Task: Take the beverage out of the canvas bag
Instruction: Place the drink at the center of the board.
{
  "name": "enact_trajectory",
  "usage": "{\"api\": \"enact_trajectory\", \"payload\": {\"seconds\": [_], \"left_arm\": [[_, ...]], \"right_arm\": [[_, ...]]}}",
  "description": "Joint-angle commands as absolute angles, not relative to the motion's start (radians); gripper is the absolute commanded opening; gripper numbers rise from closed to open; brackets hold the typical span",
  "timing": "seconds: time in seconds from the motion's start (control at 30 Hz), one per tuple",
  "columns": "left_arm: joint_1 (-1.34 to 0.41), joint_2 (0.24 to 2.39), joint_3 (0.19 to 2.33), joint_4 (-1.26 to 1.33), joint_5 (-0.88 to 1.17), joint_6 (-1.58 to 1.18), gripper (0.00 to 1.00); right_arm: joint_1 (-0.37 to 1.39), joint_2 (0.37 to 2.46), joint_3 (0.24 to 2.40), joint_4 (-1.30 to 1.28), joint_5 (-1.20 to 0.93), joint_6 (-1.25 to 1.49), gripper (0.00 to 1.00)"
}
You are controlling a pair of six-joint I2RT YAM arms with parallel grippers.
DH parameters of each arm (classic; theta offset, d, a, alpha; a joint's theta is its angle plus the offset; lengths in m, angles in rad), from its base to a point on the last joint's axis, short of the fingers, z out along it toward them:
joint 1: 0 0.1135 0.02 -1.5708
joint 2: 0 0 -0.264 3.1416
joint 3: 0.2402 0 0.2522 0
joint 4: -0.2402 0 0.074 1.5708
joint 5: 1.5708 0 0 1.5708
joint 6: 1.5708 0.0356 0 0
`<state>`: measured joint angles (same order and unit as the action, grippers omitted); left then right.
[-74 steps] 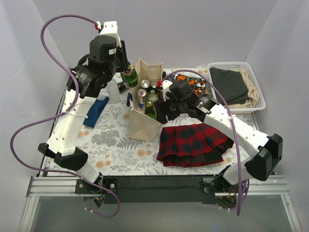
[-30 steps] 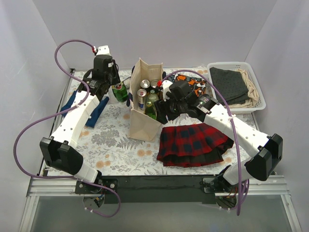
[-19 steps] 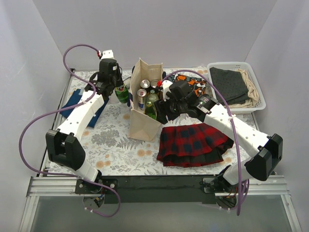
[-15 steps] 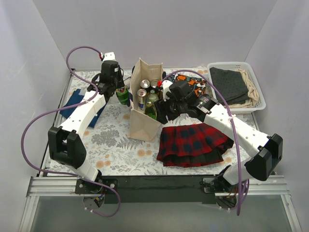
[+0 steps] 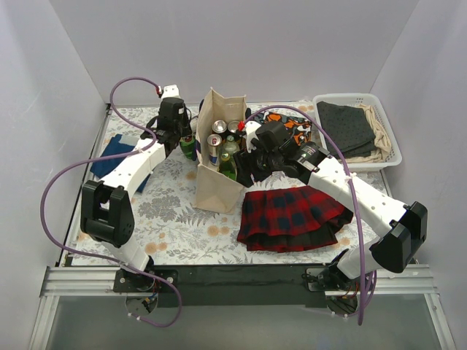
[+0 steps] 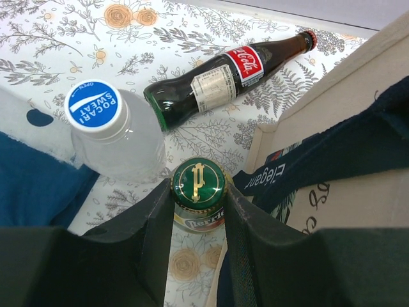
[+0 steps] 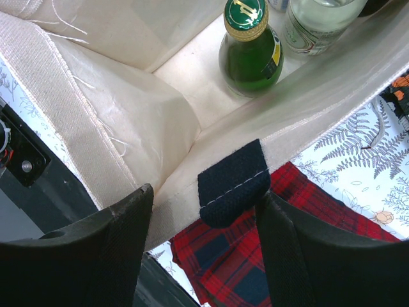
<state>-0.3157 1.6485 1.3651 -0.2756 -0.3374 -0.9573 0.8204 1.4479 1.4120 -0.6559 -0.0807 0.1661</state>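
We see the left gripper point(image 6: 198, 195) pressed tight on the neck of the green bottle point(image 6: 199, 181), a finger on each side just below its gold-marked cap; the bottle stands upright outside the canvas bag point(image 5: 217, 191), just beside its left wall, and whether its base touches the table point(image 5: 168, 219) we cannot tell; close by it stands a water bottle point(image 6: 112, 137) with a blue cap, upright, and beyond that a cola bottle point(image 6: 220, 80) lies on its side on the flowered cloth; a blue cloth point(image 6: 32, 188) lies to the left of the water bottle.

The right gripper point(image 7: 204, 195) is spread wide over the bag's right rim, one finger on each side of the navy strap end point(image 7: 233, 179) sewn there; we cannot tell whether the fingers press the fabric. Inside the bag we see another green bottle point(image 7: 250, 48), upright, with a clear bottle point(image 7: 319, 25) beside it, and cans point(image 5: 216, 143) toward the far end. A red plaid skirt point(image 5: 292, 215) lies just right of the bag; a white basket point(image 5: 343, 98) holding folded clothes sits at the far right corner.
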Motion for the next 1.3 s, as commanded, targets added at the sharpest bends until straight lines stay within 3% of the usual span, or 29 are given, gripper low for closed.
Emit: {"api": "enact_trajectory", "payload": {"seconds": [0.0, 0.87, 1.27], "left_arm": [[-0.31, 1.621, 1.374, -0.103, -0.385, -0.95, 0.0], [-0.311, 1.401, 1.282, -0.244, -0.489, -0.925, 0.0], [-0.31, 1.422, 1.299, -0.284, -0.551, -0.899, 0.0]], "right_arm": [[0.825, 1.428, 1.439, -0.683, -0.064, 0.164, 0.7], [0.824, 1.457, 1.456, -0.681, -0.087, 0.163, 0.7], [0.825, 1.434, 1.433, -0.681, -0.069, 0.164, 0.7]]}}
